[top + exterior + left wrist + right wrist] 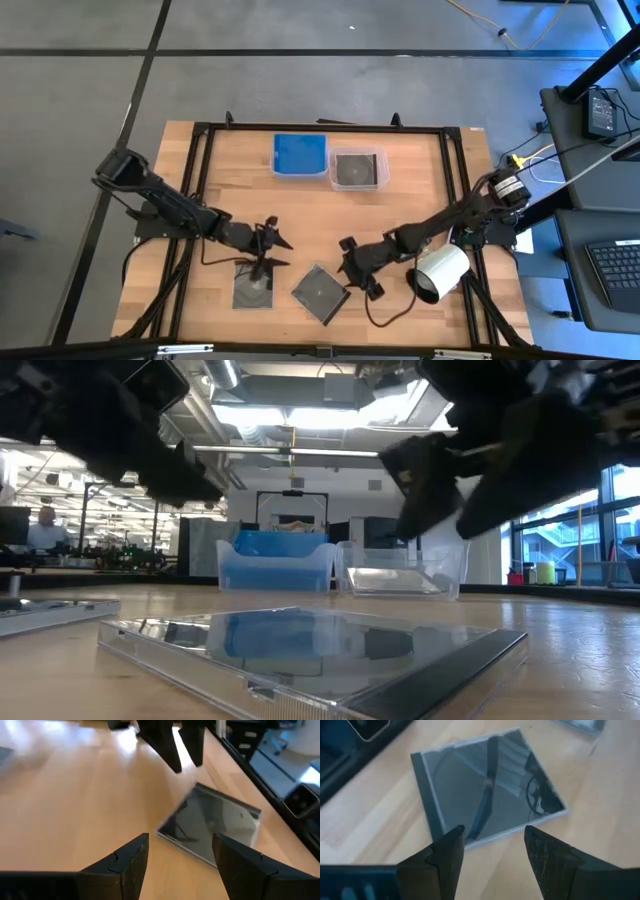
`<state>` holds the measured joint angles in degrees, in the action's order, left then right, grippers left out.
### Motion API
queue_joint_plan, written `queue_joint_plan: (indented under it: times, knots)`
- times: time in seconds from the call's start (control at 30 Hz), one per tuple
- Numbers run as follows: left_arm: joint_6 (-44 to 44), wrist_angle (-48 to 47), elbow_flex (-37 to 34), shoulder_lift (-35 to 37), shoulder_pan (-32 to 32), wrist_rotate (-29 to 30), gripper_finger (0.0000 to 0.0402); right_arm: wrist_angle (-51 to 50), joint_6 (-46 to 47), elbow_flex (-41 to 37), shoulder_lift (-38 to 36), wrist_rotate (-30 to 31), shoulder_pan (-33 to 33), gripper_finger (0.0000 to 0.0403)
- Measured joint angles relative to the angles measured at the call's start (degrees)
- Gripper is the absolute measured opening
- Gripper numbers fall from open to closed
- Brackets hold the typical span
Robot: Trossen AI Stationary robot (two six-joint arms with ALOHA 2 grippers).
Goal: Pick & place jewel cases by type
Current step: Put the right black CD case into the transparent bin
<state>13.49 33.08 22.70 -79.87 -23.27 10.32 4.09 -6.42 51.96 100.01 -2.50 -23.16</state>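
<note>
Two dark grey jewel cases lie flat near the table's near edge: one point(252, 288) on the left, one point(320, 293) turned diagonally to its right. In the low view the diagonal case point(310, 650) fills the foreground. My left gripper point(280, 248) hovers open just above and beyond the left case, and its wrist view looks at the diagonal case point(215, 827). My right gripper point(352, 266) hovers open at the right corner of the diagonal case point(485, 785). Its fingers point(445, 857) stand short of the case's edge and touch nothing.
At the far side, a tub of blue cases point(300, 155) stands beside a clear tub point(358, 170) with dark cases. A white cylinder point(440, 272) lies right of my right gripper. Black rails point(195, 180) frame the table. Bare wood lies between the tubs and the grippers.
</note>
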Motion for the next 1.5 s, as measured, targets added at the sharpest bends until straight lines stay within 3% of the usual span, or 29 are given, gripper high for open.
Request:
queue_joint_plan:
  times: [0.3, 0.63, 0.97, 1.5]
  knots:
    - [8.5, -4.9, 7.9, -12.3, -5.4, -3.6, 0.0214, -0.3, 6.4, 0.0, 2.7, 1.4, -1.3, 0.0210]
    - [21.4, -33.2, 23.2, -19.3, -12.0, -0.1, 0.0214, -1.7, 6.2, 0.0, 2.7, 1.4, -1.2, 0.0210]
    - [23.3, -32.6, 27.9, -25.9, -12.3, 4.4, 0.0214, -8.1, 9.5, 0.0, 2.7, 1.5, -1.8, 0.0210]
    - [16.3, -33.9, 27.9, -26.5, -12.3, 8.7, 0.0214, -5.5, 10.7, 0.2, 7.3, 4.4, -4.5, 0.0210]
